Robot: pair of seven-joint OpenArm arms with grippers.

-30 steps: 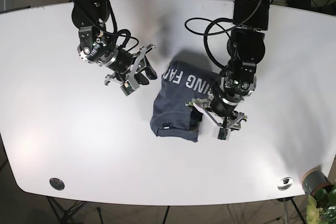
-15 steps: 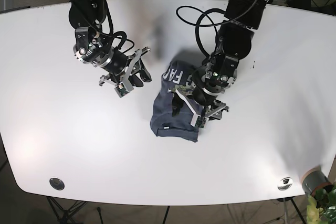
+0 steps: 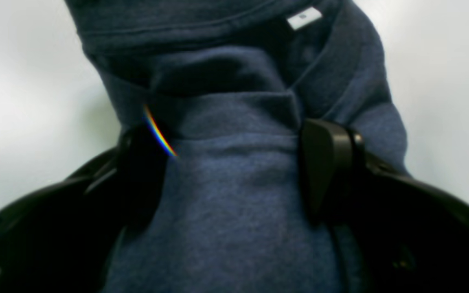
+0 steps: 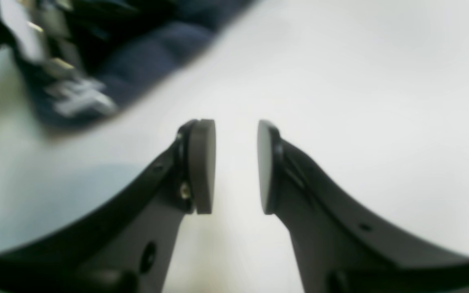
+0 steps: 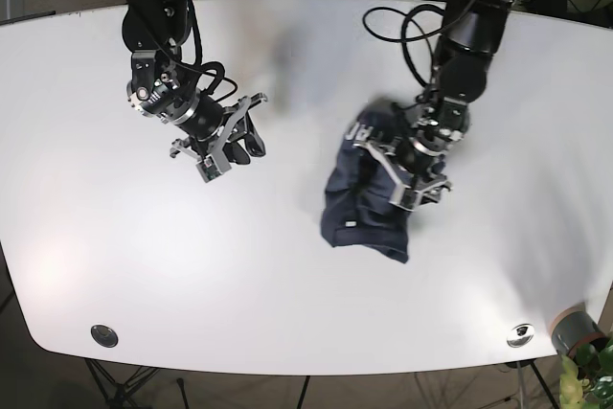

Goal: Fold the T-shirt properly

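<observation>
The dark blue T-shirt [image 5: 369, 215] lies bunched in a crumpled heap right of the table's middle, with white lettering showing near its top. My left gripper [image 5: 408, 179] presses into its right side. In the left wrist view the cloth [image 3: 234, 203] fills the gap between the two black fingers [image 3: 326, 162], and the left gripper [image 3: 234, 130] is still partly open. A small white label [image 3: 303, 17] shows near the collar. My right gripper [image 5: 230, 146] hovers over bare table to the left, well apart from the shirt. Its pads [image 4: 202, 162] stand a little apart with nothing between them, so the right gripper [image 4: 234, 134] is mostly shut and empty.
The white table [image 5: 287, 284] has two round metal fittings near its front edge [image 5: 103, 335] [image 5: 520, 334]. A grey cup [image 5: 575, 330] and green leaves sit just off the front right corner. Cables loop above the left arm.
The left gripper has dragged the T-shirt to the right, and the cloth is more bunched. The right gripper has drifted slightly left, away from the shirt.
</observation>
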